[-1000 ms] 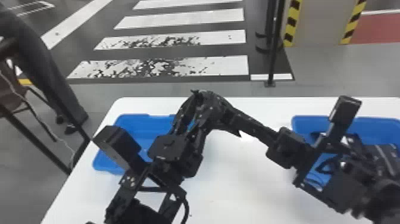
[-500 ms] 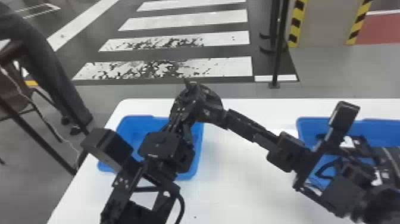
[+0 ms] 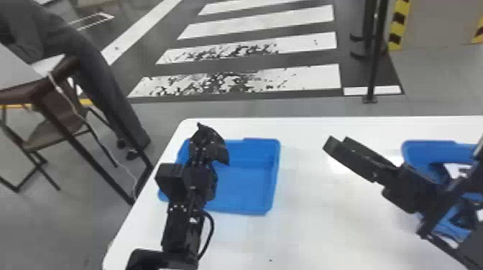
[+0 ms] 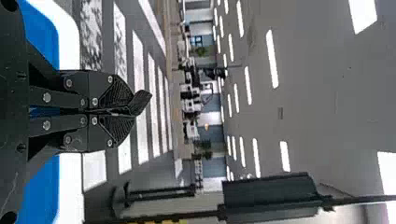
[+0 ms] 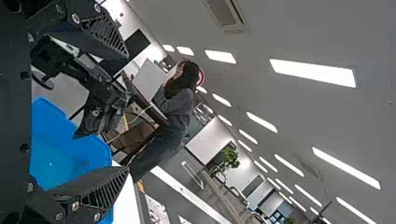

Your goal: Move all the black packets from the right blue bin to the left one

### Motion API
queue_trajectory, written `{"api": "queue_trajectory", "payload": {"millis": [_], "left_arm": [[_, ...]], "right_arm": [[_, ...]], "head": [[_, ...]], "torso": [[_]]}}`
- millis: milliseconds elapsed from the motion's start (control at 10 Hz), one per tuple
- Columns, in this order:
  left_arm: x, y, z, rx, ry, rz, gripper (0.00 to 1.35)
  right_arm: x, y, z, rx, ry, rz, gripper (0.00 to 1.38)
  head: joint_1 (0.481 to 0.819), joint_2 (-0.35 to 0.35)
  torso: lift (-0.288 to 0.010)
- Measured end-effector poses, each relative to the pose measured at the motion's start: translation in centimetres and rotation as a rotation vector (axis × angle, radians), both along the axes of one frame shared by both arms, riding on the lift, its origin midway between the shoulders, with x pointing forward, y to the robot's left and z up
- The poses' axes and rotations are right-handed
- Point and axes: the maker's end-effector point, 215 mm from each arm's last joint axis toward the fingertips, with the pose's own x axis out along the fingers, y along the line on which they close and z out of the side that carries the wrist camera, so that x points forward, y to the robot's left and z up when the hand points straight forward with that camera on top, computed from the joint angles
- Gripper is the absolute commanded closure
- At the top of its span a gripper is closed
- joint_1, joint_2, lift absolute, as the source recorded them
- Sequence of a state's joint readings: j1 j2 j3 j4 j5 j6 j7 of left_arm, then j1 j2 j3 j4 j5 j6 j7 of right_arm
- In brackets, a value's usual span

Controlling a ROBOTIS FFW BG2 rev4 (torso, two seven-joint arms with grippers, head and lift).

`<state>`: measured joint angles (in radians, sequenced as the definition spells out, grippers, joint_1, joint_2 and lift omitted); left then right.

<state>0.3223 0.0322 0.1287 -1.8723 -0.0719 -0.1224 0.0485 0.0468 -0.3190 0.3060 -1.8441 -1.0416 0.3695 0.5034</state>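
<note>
Lying in the right blue bin [image 3: 423,150] are white and dark, partly hidden items [image 3: 463,216].

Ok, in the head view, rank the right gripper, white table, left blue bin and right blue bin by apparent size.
1. White table
2. Left blue bin
3. Right gripper

Right blue bin: not ranked, since it is partly covered and cut off by the picture's edge.

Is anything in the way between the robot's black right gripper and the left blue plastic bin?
Nothing visible stands between the right gripper and the bin; white tabletop lies below. The left gripper, though, covers part of the bin's left side from above.
</note>
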Motion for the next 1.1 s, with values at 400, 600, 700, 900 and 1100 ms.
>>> {"api": "queue_trajectory", "payload": {"millis": [400,600,700,900,1100], "left_arm": [[-1.7,-1.5,1.9,-0.118,-0.157,-0.044,0.16],[-3.9,-5.3,6.3,-0.200,-0.266,-0.122,0.16],[-5.2,-6.6,8.0,-0.220,-0.295,-0.149,0.16],[-7.8,-7.9,10.1,-0.253,-0.345,-0.177,0.16],[-8.3,-8.6,10.3,-0.278,-0.355,-0.190,0.16]], "right_arm": [[3.3,-6.4,-0.3,-0.147,-0.099,-0.178,0.17],[6.1,-13.4,-1.7,-0.455,-0.144,-0.356,0.17],[7.2,-18.5,-2.7,-0.640,-0.129,-0.465,0.17],[7.6,-28.0,-6.0,-0.871,-0.006,-0.623,0.17],[7.6,-32.5,-11.0,-0.920,0.130,-0.656,0.17]], "head": [[0.695,0.278],[0.695,0.177],[0.695,0.100],[0.695,-0.050],[0.695,-0.110]], "torso": [[-0.140],[-0.140],[-0.140],[-0.140],[-0.140]]}}
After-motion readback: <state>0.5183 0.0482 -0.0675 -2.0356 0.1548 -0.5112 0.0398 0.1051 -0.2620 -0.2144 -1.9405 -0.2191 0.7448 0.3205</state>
